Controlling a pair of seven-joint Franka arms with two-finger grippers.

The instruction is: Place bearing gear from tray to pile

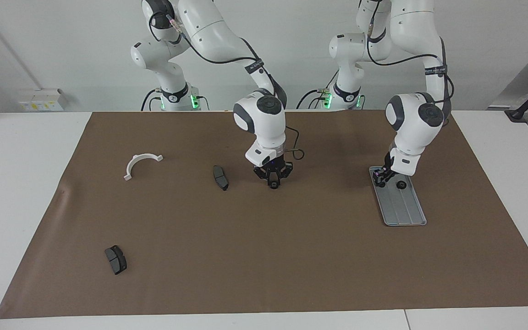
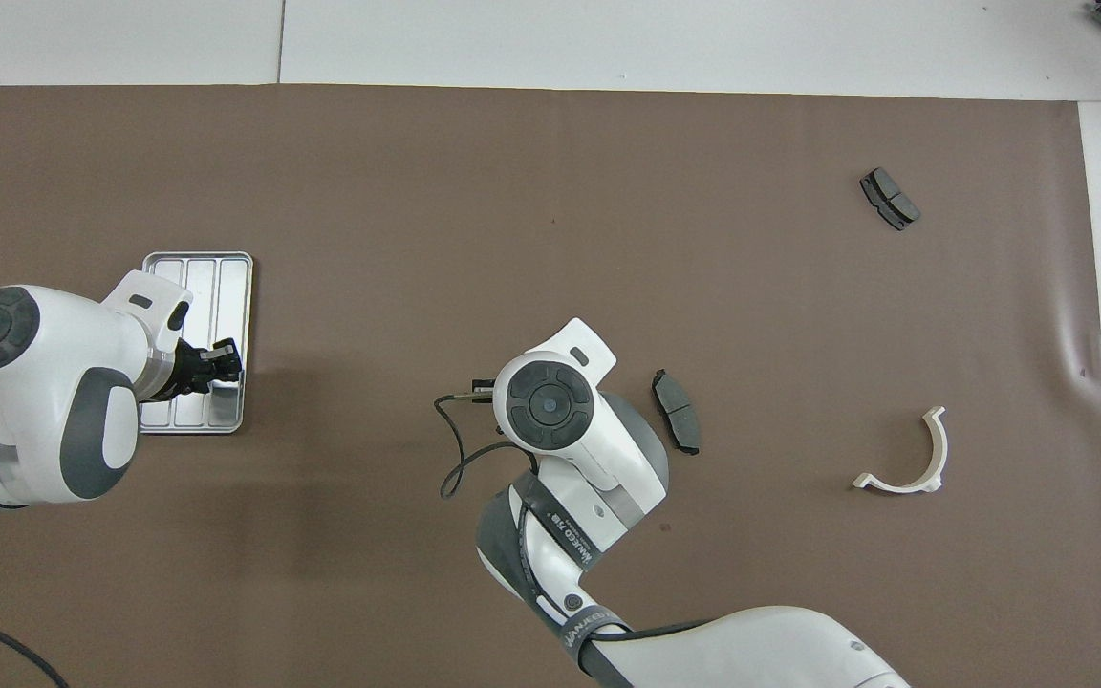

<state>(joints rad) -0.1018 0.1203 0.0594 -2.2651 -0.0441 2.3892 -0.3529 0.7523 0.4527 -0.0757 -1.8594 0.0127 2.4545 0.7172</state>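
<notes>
The silver tray (image 1: 404,211) (image 2: 197,277) lies toward the left arm's end of the table. My left gripper (image 1: 382,180) (image 2: 222,358) is down at the tray's end nearest the robots, closing on a small black bearing gear (image 1: 381,184). A second gear (image 1: 401,184) rests on the tray beside it. Mid-table, my right gripper (image 1: 273,182) is shut on another bearing gear (image 1: 273,186) sitting on the brown mat. The overhead view hides this gripper under its own wrist. The pile's nearest piece, a dark pad (image 1: 221,177) (image 2: 678,423), lies beside the right gripper.
A white half-ring bracket (image 1: 141,162) (image 2: 909,459) lies toward the right arm's end of the table. Another dark pad (image 1: 116,259) (image 2: 890,198) lies farthest from the robots. The brown mat (image 1: 264,256) covers most of the white table.
</notes>
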